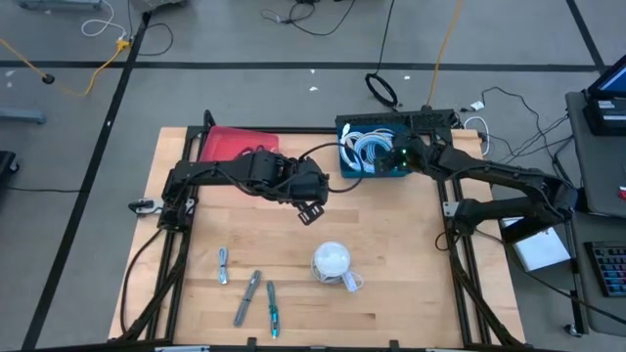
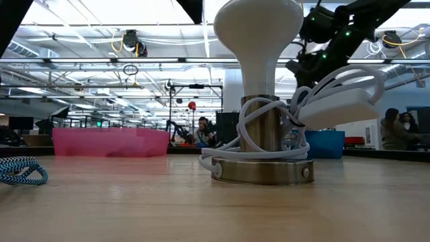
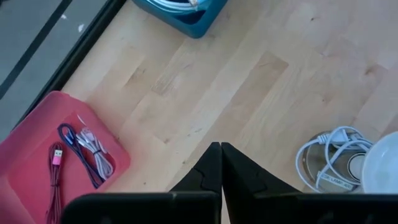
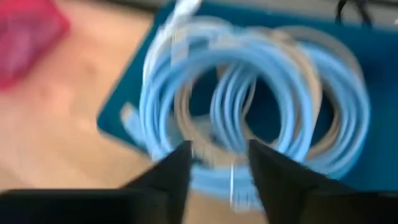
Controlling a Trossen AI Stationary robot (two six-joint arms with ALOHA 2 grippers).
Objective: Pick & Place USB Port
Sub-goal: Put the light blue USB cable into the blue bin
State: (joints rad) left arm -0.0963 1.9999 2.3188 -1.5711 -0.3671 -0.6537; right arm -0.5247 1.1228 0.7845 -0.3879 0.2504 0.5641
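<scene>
Several USB cables lie loose near the table's near edge [image 1: 223,264] [image 1: 249,296] [image 1: 272,308]. One blue braided cable [image 2: 20,169] shows in the low view. More cables [image 3: 81,152] lie in the pink tray [image 1: 235,145]. My left gripper [image 1: 311,208] [image 3: 221,152] is shut and hangs over bare wood at mid-table, between the tray and the lamp. My right gripper [image 1: 391,156] [image 4: 219,168] is open over the coiled light-blue cables [image 4: 249,93] in the blue bin [image 1: 372,147].
A lamp with a white globe and metal base [image 1: 333,262] [image 2: 262,87] stands right of the loose cables, with its white cord [image 3: 329,162] wound around it. The pink tray [image 2: 111,141] and blue bin [image 2: 326,143] sit along the far edge. People show in the room beyond.
</scene>
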